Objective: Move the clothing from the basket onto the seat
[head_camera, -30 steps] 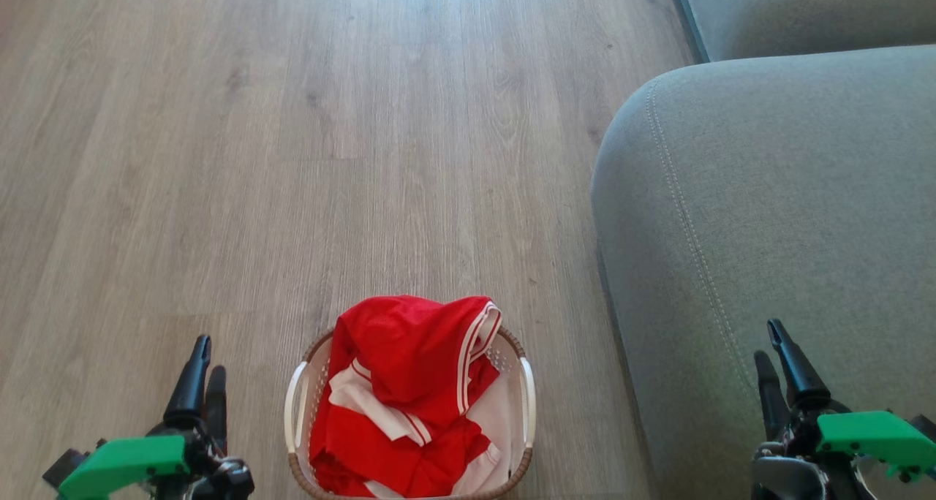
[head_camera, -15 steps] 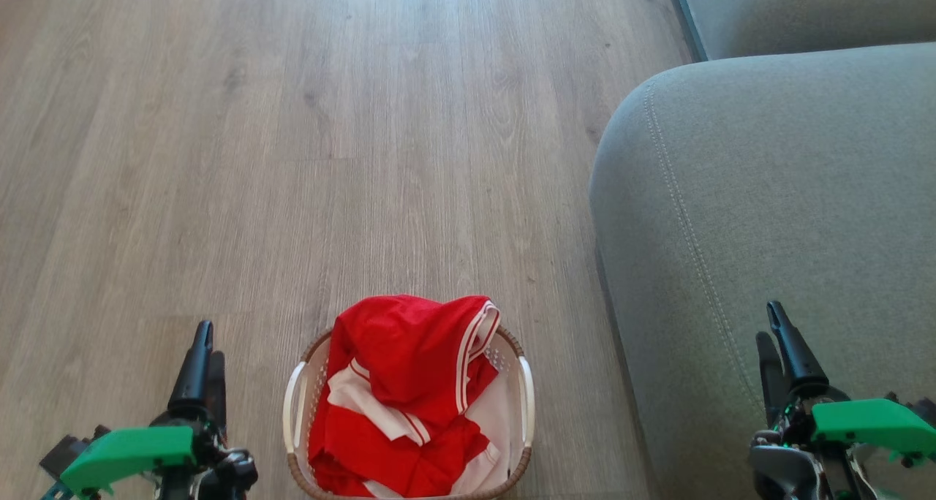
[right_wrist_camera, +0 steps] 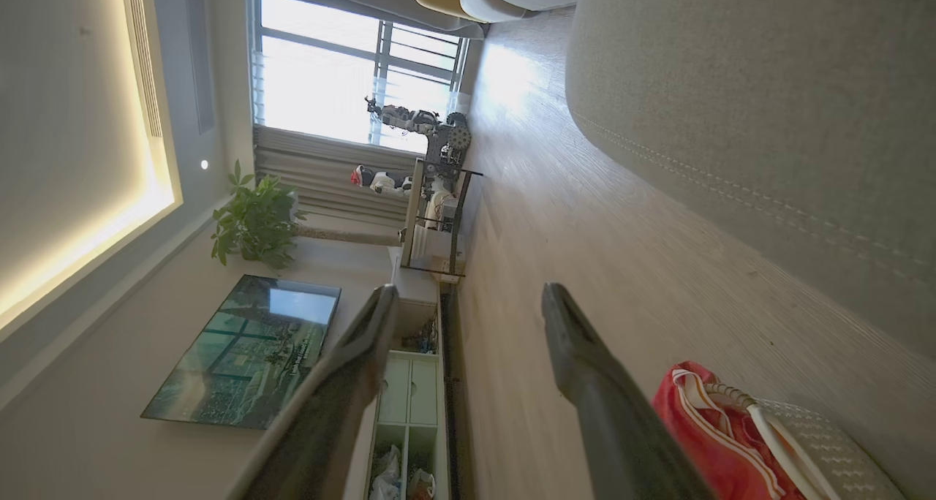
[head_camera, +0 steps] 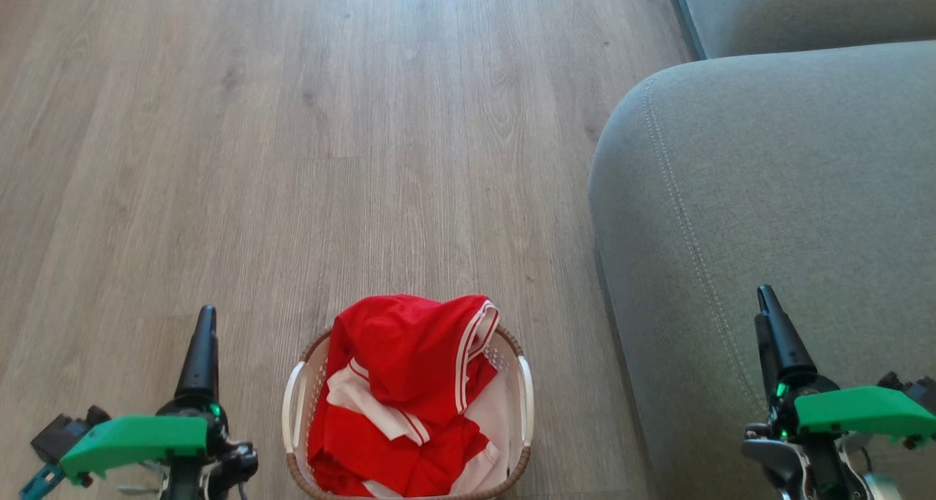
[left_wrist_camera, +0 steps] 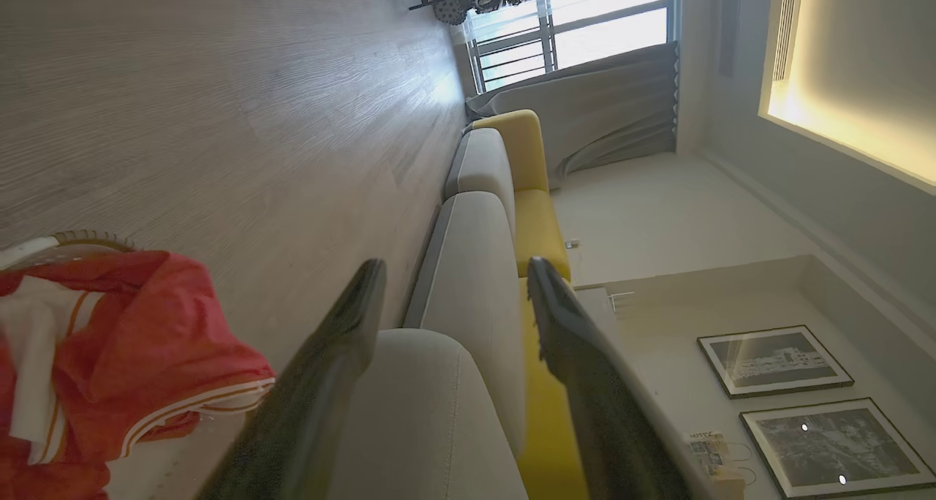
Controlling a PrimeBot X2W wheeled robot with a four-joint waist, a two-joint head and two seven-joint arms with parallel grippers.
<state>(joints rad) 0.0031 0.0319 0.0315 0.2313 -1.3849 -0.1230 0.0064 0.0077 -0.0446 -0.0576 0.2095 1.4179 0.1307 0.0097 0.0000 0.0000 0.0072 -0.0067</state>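
The clothing (head_camera: 409, 383), bright red with white panels and striped trim, is heaped in the white basket (head_camera: 523, 401) on the floor at the bottom middle of the head view. My left gripper (head_camera: 207, 316) hovers left of the basket, apart from it, open and empty. My right gripper (head_camera: 763, 299) is over the grey-green seat (head_camera: 768, 193) on the right, also open and empty. In the left wrist view the left gripper (left_wrist_camera: 455, 266) has its fingers spread, with the clothing (left_wrist_camera: 124, 339) to their left. The right wrist view shows the right gripper (right_wrist_camera: 469, 292), the clothing (right_wrist_camera: 695, 427) and the basket (right_wrist_camera: 812, 430).
Wood-plank floor (head_camera: 329, 156) stretches ahead of the basket. A second sofa cushion (head_camera: 804, 10) lies beyond the seat. Farther off stand a yellow seat (left_wrist_camera: 537, 222), a plant (right_wrist_camera: 256, 218), a shelf unit (right_wrist_camera: 439, 215) and a window (right_wrist_camera: 329, 69).
Both grippers have moved a little up the head view, fingers reaching farther forward. The basket, the clothing and the seat have stayed put.
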